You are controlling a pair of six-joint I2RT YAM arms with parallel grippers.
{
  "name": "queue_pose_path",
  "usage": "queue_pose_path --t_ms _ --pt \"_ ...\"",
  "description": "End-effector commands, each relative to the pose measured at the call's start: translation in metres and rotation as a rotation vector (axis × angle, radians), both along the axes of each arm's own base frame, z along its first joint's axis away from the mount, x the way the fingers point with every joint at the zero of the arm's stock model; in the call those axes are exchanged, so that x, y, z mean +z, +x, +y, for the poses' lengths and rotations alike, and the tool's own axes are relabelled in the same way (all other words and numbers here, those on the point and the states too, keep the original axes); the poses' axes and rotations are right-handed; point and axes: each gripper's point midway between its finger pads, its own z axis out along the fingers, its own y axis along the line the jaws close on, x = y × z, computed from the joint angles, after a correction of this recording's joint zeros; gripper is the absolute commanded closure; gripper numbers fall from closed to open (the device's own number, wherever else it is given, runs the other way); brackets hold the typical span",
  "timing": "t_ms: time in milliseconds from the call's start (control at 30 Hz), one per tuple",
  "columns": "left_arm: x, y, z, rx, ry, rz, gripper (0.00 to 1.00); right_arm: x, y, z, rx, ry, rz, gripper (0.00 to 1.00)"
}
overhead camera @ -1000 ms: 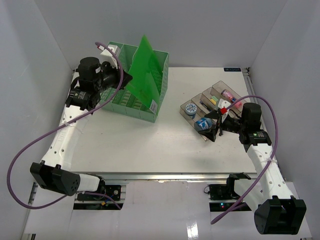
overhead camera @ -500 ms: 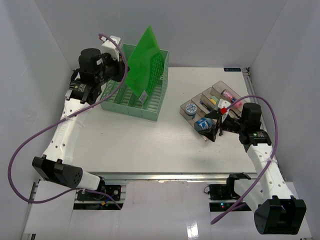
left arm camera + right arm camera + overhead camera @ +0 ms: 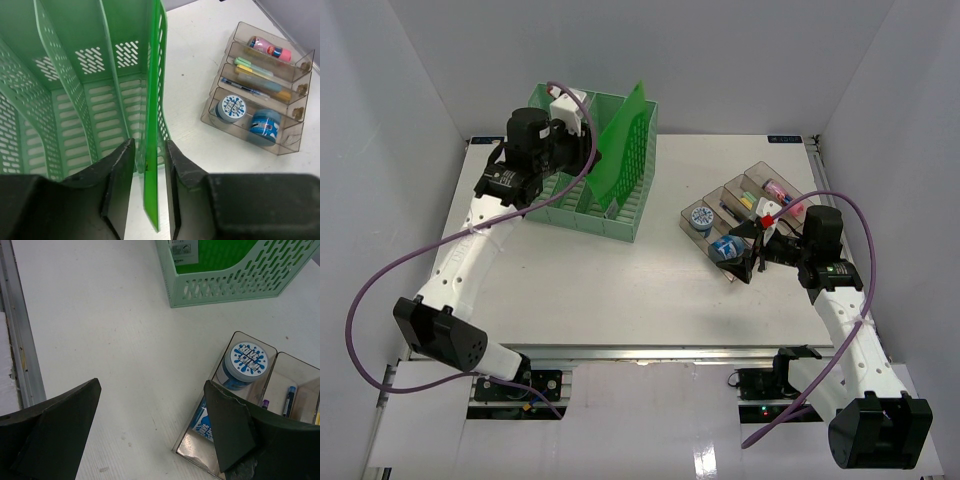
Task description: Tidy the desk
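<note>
Desk [image 3: 600, 290]: white tabletop across the middle of the overhead frame, with white walls at left, right and back.

Left gripper [image 3: 148, 145], upper left overhead, opening around a green sheet [image 3: 152, 90]. Sheet edge-on between the jaws in the left wrist view, close along the rightmost wall of the green mesh file rack [image 3: 580, 222]. Overhead, the same sheet a tilted plane standing in the rack. Slot dividers of the rack plain from the wrist and overhead.

Right gripper [image 3: 150, 390], at right of the overhead frame, jaws spread wide and grasping nothing. Poised over the near edge of the clear tiered tray [image 3: 189, 449].

In the tray: a round blue-and-white tub [image 3: 246, 362], pens [image 3: 260, 75], and a pink bottle [image 3: 267, 47] seen clearly only from the left wrist.

Rack corner at the top of the right wrist frame. Metal rail [image 3: 650, 352] along the desk's lower edge overhead. Open white surface between rack and tray, and from both down to the rail.
</note>
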Motion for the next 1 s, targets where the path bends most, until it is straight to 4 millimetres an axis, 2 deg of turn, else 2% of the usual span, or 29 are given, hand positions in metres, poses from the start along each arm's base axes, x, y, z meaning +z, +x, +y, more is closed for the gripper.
queue_pose_path --t_ms 0,67,133,233,367,433,500,567,633,700,733,767,800,833,900,967 --pt "0.030 -0.007 -0.004 0.005 -0.046 -0.075 0.44 0.001 0.003 -0.001 0.001 -0.002 -0.022 0.10" --pt "0.035 -0.010 -0.006 -0.001 -0.055 -0.087 0.26 0.001 0.003 -0.001 -0.001 -0.002 -0.022 0.10" --pt "0.045 -0.012 -0.006 0.001 -0.069 -0.108 0.15 0.000 0.003 -0.001 -0.001 -0.003 -0.021 0.10" --pt "0.066 -0.016 -0.002 0.018 -0.096 -0.161 0.11 -0.001 0.004 -0.001 -0.004 -0.005 -0.021 0.10" --pt "0.100 -0.026 0.017 0.100 -0.137 -0.265 0.09 -0.002 0.005 -0.002 -0.011 -0.011 -0.019 0.10" --pt "0.123 -0.042 0.029 0.132 -0.176 -0.336 0.08 -0.004 0.007 -0.004 -0.025 -0.018 -0.016 0.10" --pt "0.126 -0.058 0.038 0.148 -0.190 -0.362 0.02 -0.004 0.011 -0.006 -0.046 -0.024 -0.011 0.10" --pt "0.105 -0.070 0.040 0.133 -0.184 -0.338 0.02 -0.005 0.015 -0.009 -0.076 -0.023 0.011 0.10" --pt "0.097 -0.093 0.047 0.124 -0.198 -0.352 0.02 -0.004 0.022 -0.014 -0.116 -0.024 0.026 0.10" --pt "0.071 -0.110 0.051 0.113 -0.199 -0.330 0.02 -0.003 0.029 -0.019 -0.168 -0.023 0.053 0.10" --pt "0.035 -0.113 0.049 0.096 -0.180 -0.278 0.02 -0.005 0.035 -0.025 -0.225 -0.022 0.089 0.10" --pt "0.017 -0.121 0.050 0.087 -0.181 -0.261 0.02 -0.005 0.040 -0.030 -0.271 -0.027 0.103 0.10" --pt "0.005 -0.130 0.052 0.080 -0.186 -0.256 0.02 -0.005 0.045 -0.036 -0.314 -0.031 0.111 0.10" --pt "0.002 -0.139 0.054 0.074 -0.197 -0.265 0.02 -0.004 0.050 -0.045 -0.356 -0.033 0.111 0.10" --pt "-0.028 -0.151 0.054 0.050 -0.182 -0.234 0.02 -0.004 0.056 -0.056 -0.417 -0.026 0.114 0.10" --pt "-0.049 -0.158 0.056 0.035 -0.160 -0.214 0.02 -0.005 0.059 -0.063 -0.458 -0.007 0.128 0.10"
